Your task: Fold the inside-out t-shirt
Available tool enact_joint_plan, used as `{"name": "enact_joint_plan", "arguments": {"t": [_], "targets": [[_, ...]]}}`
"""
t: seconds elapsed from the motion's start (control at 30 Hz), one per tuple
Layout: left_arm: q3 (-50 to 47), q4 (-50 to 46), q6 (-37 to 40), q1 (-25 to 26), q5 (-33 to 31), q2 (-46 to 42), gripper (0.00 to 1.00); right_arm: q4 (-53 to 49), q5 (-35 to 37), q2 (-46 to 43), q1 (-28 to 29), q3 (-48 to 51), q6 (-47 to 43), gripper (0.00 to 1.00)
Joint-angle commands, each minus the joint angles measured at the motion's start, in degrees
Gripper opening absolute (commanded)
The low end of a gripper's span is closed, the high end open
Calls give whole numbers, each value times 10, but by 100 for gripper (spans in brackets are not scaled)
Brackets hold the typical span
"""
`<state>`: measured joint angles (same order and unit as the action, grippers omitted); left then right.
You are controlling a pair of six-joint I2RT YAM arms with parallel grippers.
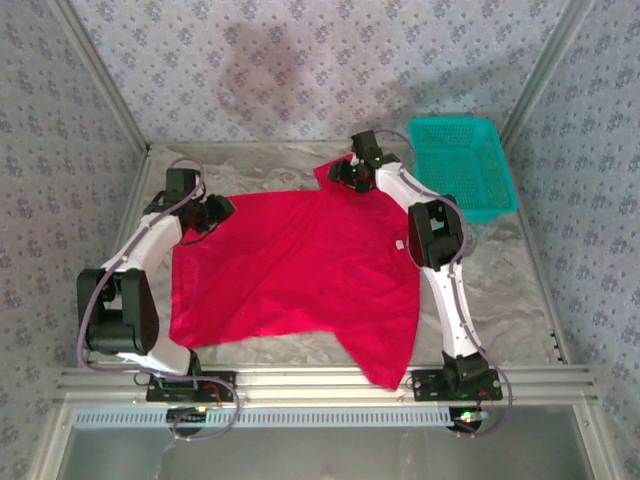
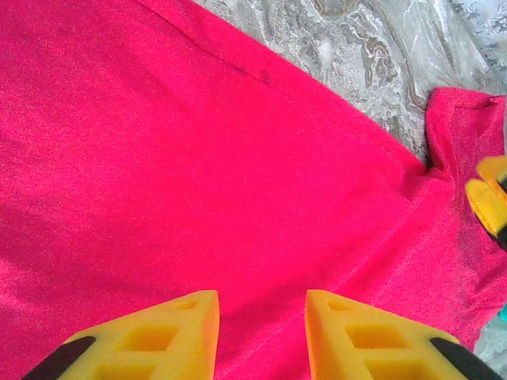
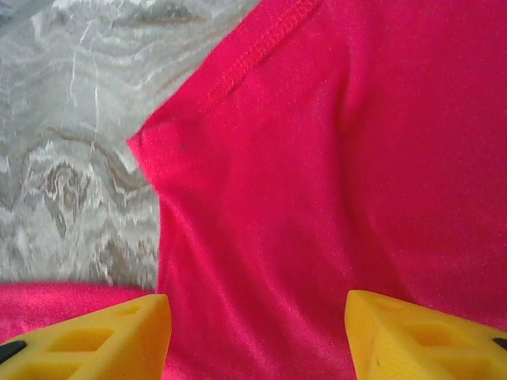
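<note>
The inside-out t-shirt (image 1: 290, 270) lies spread flat on the marbled table, bright red, with a small white tag (image 1: 398, 243) near its right side. At the shirt's far left corner is my left gripper (image 1: 215, 212). In the left wrist view its yellow fingers (image 2: 261, 317) stand apart over smooth red cloth (image 2: 198, 158), with nothing pinched between them. My right gripper (image 1: 350, 172) is at the far right sleeve. In its own view the jaws (image 3: 257, 317) are partly open above the sleeve (image 3: 317, 158), whose stitched hem (image 3: 253, 55) runs along the top.
A teal mesh basket (image 1: 463, 165) stands at the back right of the table (image 1: 510, 280), close to the right arm. One sleeve hangs toward the near rail (image 1: 300, 380). Patterned walls close in the back and both sides.
</note>
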<state>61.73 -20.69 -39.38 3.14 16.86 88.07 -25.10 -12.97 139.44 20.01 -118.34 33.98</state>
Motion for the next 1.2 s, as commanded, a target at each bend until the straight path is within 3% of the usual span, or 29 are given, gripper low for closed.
{"name": "enact_joint_plan", "arguments": {"t": [0.0, 0.2, 0.37, 0.57, 0.77, 0.87, 0.97, 1.07, 1.17], "targets": [[0, 13, -8, 3, 22, 28, 35, -12, 14, -72, 0, 51, -25, 62], [17, 23, -1, -24, 17, 113, 35, 10, 36, -115, -10, 177, -3, 62], [86, 13, -3, -59, 10, 222, 35, 7, 32, -73, -37, 169, 16, 61], [217, -11, -10, -69, -9, 353, 35, -29, 43, 19, -63, 56, 16, 61], [427, -78, -6, -71, 3, 484, 35, -117, 39, 145, -82, -186, 28, 61], [476, -101, 12, -68, -7, 468, 38, -140, 8, 154, -82, -260, 27, 61], [443, -98, 27, -64, -33, 389, 43, -132, -12, 98, -70, -231, 26, 62], [347, -82, 37, -58, -59, 282, 47, -111, -13, 1, -47, -128, -3, 62], [212, -45, 24, -56, -44, 176, 47, -69, -10, -106, -19, 23, -26, 63]]}}
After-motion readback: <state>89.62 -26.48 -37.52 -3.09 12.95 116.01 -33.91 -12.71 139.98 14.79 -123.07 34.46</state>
